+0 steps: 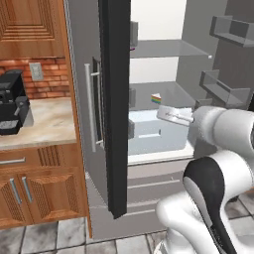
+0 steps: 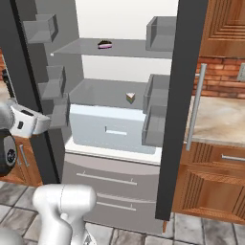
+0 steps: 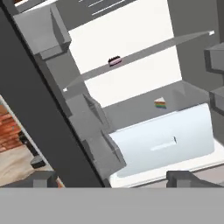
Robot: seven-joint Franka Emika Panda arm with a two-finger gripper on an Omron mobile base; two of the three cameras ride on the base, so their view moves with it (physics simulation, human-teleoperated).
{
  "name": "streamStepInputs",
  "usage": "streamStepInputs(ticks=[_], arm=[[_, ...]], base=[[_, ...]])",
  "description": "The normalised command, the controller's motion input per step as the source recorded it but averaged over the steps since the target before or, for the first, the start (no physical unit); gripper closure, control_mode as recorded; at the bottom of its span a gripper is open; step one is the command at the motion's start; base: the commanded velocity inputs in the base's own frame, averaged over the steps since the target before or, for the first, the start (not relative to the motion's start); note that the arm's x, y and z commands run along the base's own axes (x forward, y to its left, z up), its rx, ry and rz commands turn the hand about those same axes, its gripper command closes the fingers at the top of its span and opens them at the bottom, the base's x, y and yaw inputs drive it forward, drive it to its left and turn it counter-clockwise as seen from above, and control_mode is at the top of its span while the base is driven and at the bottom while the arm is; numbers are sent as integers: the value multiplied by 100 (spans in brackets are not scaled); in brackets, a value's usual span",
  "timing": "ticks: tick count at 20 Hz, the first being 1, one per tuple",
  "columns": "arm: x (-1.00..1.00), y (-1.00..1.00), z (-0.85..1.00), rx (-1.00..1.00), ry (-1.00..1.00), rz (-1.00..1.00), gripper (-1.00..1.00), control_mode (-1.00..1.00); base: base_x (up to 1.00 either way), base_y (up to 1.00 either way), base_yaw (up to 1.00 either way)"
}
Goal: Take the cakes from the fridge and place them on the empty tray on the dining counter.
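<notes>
Fingers (image 3: 113, 178) spread wide, holding nothing, w/ tips low in hand view, just outside open fridge (image 2: 119, 139). Pale drawer (image 3: 164, 144) sits beyond them. Rainbow cake (image 3: 160, 103) on lower shelf above drawer, near front. Choc cake (image 3: 114, 61) on glass shelf above, further back. Worktop (image 1: 42, 121) w/ coffee machine (image 1: 12, 101) left of fridge.
</notes>
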Motion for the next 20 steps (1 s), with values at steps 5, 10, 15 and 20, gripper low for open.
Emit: streamStepInputs(ticks=[5,10,15,20], arm=[[33,-5,0,0,9,8,-100,-100],[36,8,2,-15,11,28,-100,-100],[7,2,8,-32,-1,36,-100,-100],[7,0,4,-17,-10,42,-100,-100]], base=[[0,0,0],[0,0,0],[0,0,0],[0,0,0]])
